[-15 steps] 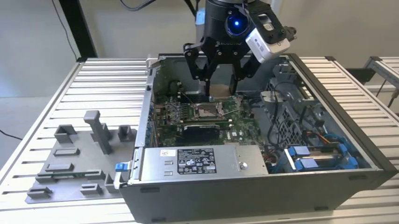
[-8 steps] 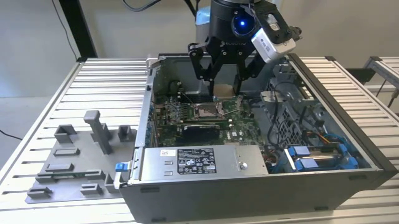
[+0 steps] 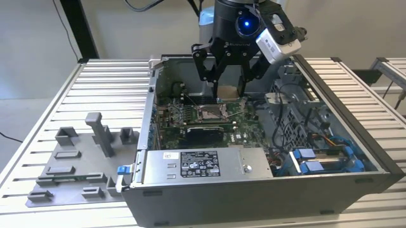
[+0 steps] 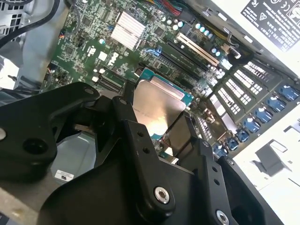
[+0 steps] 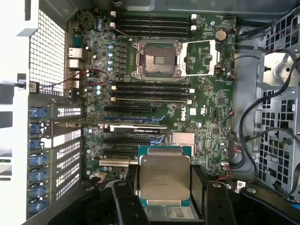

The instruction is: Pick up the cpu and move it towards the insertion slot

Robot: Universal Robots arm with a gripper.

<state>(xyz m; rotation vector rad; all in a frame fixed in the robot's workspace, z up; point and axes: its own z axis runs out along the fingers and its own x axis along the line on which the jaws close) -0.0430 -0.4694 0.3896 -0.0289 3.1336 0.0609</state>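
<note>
Chip in hand: your gripper (image 3: 229,83) is clenched on the cpu (image 5: 165,176), its black fingers (image 5: 213,201) pressing two opposite edges while the silvery lid faces the camera in both wrist views. In the exterior view the arm hangs inside the open computer case (image 3: 374,156), toward the case's back wall, with the cpu held above the motherboard (image 5: 206,122) rather than resting on it.

The insertion slot (image 5: 157,59) lies open, its metal frame swung aside, and it sits close to the chip, lower down on the board. In the exterior view it lies just under and slightly forward of the fingertips.

To carry this step through well, you would do best to keep the chip level and travel flat above the board, since tall memory clips and a looping red wire (image 5: 96,77) stand near the path. Hold your height until the chip is squarely over the pale centre of the socket. Watch the raised frame beside the socket, which I judge the likeliest thing to catch a finger. Match the chip's edges to the socket's sides before thinking of descent.
</note>
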